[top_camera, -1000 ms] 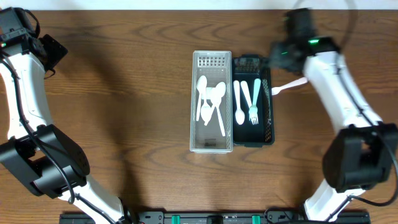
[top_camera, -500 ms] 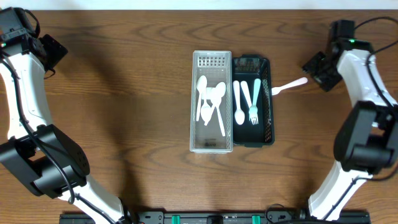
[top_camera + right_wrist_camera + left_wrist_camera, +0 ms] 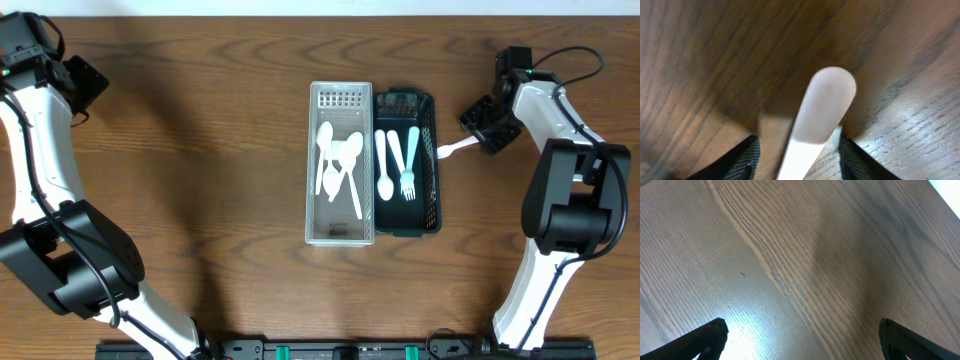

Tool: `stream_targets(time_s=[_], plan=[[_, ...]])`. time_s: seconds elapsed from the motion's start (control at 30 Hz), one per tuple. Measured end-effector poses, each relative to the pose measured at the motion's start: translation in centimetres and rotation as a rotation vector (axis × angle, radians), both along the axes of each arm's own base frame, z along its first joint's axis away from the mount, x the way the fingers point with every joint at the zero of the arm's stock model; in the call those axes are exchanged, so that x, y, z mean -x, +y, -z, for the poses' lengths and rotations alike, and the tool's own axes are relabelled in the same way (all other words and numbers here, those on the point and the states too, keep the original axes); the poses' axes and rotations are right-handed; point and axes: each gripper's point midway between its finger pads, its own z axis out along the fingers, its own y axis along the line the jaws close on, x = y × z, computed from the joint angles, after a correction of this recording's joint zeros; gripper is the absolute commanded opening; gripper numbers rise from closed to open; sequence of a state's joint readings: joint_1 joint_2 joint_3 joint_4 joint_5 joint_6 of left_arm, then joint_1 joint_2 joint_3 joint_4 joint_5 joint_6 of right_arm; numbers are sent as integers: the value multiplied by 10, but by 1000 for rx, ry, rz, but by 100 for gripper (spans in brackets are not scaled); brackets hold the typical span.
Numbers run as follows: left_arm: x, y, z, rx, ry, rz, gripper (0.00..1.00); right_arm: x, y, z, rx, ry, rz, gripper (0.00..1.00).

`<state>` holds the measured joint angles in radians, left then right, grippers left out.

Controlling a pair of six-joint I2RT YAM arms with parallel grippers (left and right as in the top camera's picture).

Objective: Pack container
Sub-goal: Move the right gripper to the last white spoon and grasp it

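Observation:
A white plastic utensil (image 3: 457, 145) lies on the table, its head touching the right wall of the black basket (image 3: 432, 190). My right gripper (image 3: 487, 128) is low over its handle end. In the right wrist view the handle (image 3: 825, 100) runs between the two fingers of this gripper (image 3: 799, 146), which is open around it. The basket holds a white spoon (image 3: 385, 170) and a teal fork (image 3: 410, 158). The clear container (image 3: 340, 232) holds several white spoons (image 3: 338, 165). My left gripper (image 3: 88, 82) (image 3: 802, 330) is open and empty over bare wood at the far left.
The clear container and the black basket stand side by side, touching, at the table's middle. The right arm's cable (image 3: 580, 62) loops near the back edge.
My right gripper swung from above the basket's back right corner out to the right, then came back left and down over the white utensil's handle. The left arm has not moved.

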<state>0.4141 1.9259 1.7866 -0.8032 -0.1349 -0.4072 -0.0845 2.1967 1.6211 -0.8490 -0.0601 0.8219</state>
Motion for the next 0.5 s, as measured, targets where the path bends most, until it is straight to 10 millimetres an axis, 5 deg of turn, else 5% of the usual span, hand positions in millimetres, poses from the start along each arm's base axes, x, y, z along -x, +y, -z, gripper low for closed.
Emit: stream_targets(time_s=[0.3, 0.5], plan=[[0, 0, 0, 0, 0, 0, 98, 22, -5, 3, 39, 93, 11, 8], [0, 0, 0, 0, 0, 0, 98, 27, -13, 3, 85, 114, 7, 1]])
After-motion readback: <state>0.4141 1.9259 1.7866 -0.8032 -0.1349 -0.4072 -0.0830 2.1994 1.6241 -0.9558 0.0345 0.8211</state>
